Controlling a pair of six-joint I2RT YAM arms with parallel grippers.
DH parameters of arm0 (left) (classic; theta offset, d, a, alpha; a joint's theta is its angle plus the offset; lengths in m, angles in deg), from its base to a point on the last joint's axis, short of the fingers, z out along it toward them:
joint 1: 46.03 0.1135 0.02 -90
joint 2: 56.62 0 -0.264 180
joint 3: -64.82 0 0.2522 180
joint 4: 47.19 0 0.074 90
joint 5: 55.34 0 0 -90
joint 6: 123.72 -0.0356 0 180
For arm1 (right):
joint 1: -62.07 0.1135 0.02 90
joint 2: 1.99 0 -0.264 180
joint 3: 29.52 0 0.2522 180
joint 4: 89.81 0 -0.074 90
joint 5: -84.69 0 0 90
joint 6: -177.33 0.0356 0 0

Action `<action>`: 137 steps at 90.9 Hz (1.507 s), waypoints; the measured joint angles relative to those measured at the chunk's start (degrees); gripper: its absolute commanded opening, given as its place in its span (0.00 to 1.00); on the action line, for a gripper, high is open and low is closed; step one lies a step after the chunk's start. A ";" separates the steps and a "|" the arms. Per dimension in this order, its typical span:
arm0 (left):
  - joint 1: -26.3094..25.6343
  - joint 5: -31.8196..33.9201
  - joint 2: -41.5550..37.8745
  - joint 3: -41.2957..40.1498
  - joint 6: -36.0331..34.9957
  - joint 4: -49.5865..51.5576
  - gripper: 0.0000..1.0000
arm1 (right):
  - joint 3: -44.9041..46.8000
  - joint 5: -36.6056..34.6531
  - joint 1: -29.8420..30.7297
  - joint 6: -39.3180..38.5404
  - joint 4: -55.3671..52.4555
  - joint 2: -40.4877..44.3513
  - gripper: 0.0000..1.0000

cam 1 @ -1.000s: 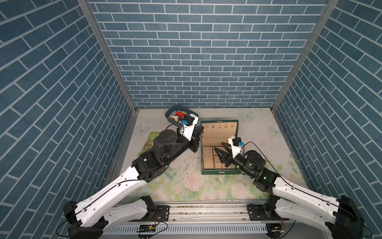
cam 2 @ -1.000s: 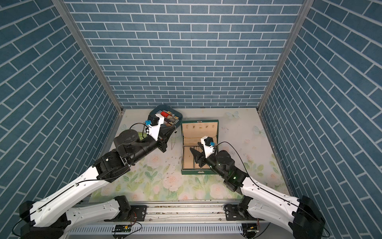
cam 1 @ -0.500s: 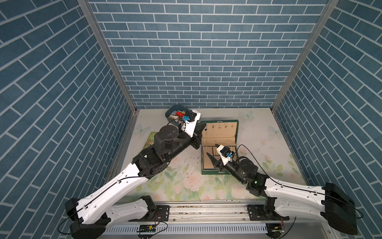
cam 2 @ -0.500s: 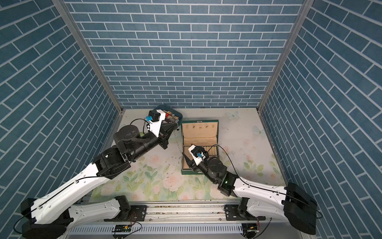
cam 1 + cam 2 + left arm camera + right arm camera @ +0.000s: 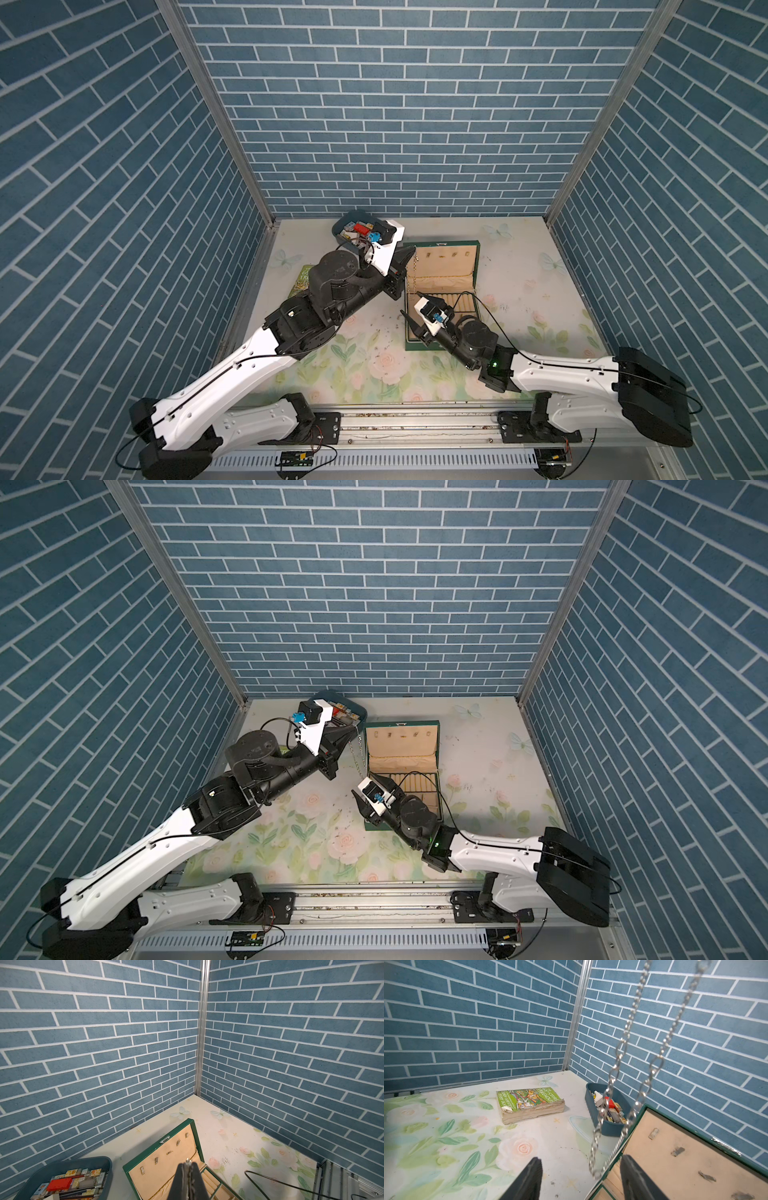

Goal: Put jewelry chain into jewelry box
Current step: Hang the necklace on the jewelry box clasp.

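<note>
1. Desk (image 5: 519,266): floral-print surface enclosed by blue brick-pattern walls; it carries the box, the bin and the book.
2. Left arm (image 5: 249,357): reaches from the near edge toward the far middle of the desk, raised above it.
3. Right arm (image 5: 561,370): reaches from the near right, its wrist over the box's near left corner.
4. Box (image 5: 444,266): dark green, lid open and laid back toward the far wall, beige lining exposed; ring rolls (image 5: 415,780) lie across the base.
5. Book (image 5: 529,1103): green cover, flat on the desk, left of the bin in the right wrist view.
6. Bin (image 5: 68,1176): blue-grey, filled with small items, just beyond the box's far left corner.
7. Left hand (image 5: 409,251): closed, pinching the top of the chain above the box's left edge.
8. Right hand (image 5: 581,1176): jaws apart and empty, below the chain's lower end; the loop hangs between them, touching neither finger as far as the wrist view shows.
9. Chain (image 5: 358,750): pale links hanging in two strands from the left hand, in the air beside the box's left wall, not yet inside.
</note>
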 measured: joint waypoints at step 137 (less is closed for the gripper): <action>-1.05 7.39 -3.69 -5.01 1.64 -4.72 0.00 | -1.86 -6.40 0.72 0.17 -4.74 4.63 0.00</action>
